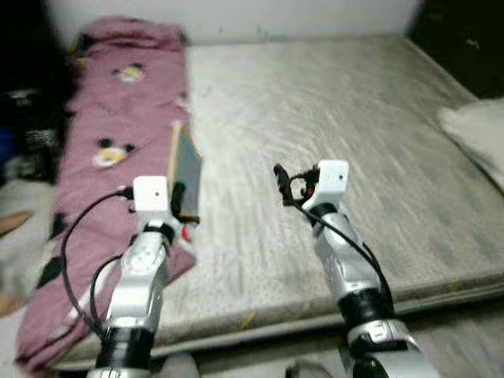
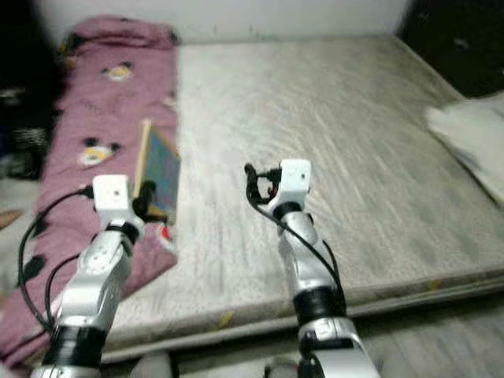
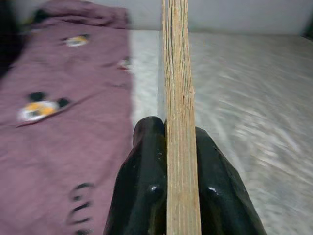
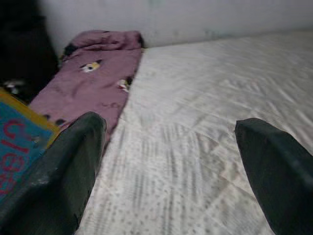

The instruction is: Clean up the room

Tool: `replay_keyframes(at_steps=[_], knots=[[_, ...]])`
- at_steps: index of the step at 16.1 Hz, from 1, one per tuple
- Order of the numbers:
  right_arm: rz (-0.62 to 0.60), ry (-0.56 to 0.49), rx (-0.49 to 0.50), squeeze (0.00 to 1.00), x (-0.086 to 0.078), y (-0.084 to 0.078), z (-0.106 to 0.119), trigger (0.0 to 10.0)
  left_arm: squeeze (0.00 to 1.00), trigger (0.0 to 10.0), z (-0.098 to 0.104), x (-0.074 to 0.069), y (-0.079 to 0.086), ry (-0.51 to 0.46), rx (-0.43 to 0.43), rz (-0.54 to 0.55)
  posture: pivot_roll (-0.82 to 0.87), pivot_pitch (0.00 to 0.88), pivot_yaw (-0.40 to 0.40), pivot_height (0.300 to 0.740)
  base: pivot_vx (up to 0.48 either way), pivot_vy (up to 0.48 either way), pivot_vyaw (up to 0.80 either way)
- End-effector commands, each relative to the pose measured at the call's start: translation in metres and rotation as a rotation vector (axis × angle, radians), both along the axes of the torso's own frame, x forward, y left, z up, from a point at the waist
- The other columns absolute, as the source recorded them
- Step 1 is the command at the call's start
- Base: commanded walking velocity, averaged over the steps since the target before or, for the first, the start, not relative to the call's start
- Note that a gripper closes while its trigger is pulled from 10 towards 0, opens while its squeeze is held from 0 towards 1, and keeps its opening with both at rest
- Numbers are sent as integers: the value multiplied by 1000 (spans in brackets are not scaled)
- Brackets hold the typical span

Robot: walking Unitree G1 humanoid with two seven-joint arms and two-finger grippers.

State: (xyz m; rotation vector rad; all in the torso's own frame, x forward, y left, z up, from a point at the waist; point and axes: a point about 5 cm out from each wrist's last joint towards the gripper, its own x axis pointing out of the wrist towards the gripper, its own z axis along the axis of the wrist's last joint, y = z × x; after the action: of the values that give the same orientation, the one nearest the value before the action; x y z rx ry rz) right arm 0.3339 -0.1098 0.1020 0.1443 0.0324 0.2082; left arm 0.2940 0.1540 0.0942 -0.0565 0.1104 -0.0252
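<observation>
A bare mattress (image 1: 339, 157) takes up most of the scene, its pale grey-white cover quilted in a fine wavy pattern and somewhat dingy near the front edge. Along its left side lies a long mauve blanket (image 1: 110, 157), soft and rumpled, printed with small cartoon faces in black, white and yellow. At the far right a whitish pillow (image 1: 476, 134) rests on the mattress edge.

The left gripper (image 3: 181, 161) is clamped on a thin book (image 1: 186, 167): its two black fingers (image 3: 142, 181) press both flat sides, and the wrist camera looks straight along the yellowish, fibrous page edge. From the head cameras the book stands upright on edge, showing a blue-green cover with a pale tan border, held above the line where blanket meets mattress. The right wrist view catches a corner of that cover with red lettering.

The right gripper (image 4: 171, 166) has its fingers spread wide with nothing between them, hovering over the open mattress just right of the book.

A light wall runs behind the bed; dark clutter sits at far left and far right.
</observation>
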Motion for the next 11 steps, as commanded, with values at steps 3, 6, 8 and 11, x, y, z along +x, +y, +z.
replay_keyframes(at_steps=[3,6,8,11], knots=[[0,-8,-16,0,0,-3,0,10000,0,10000,7,3,-2,-47,4,-7,-62,0,-11,740,0,0,0],[-3,-4,-19,0,1,-3,-1,10000,0,10000,6,2,-3,-48,-2,-13,-62,0,-14,740,0,0,0],[-4,-4,-23,0,2,-4,-1,10000,0,10000,6,2,-2,-49,-8,-9,-62,0,-16,740,0,-262,0],[-6,-5,-36,0,3,-4,0,10000,0,10000,6,2,-2,-49,-10,-10,-64,0,-17,740,0,-306,0]])
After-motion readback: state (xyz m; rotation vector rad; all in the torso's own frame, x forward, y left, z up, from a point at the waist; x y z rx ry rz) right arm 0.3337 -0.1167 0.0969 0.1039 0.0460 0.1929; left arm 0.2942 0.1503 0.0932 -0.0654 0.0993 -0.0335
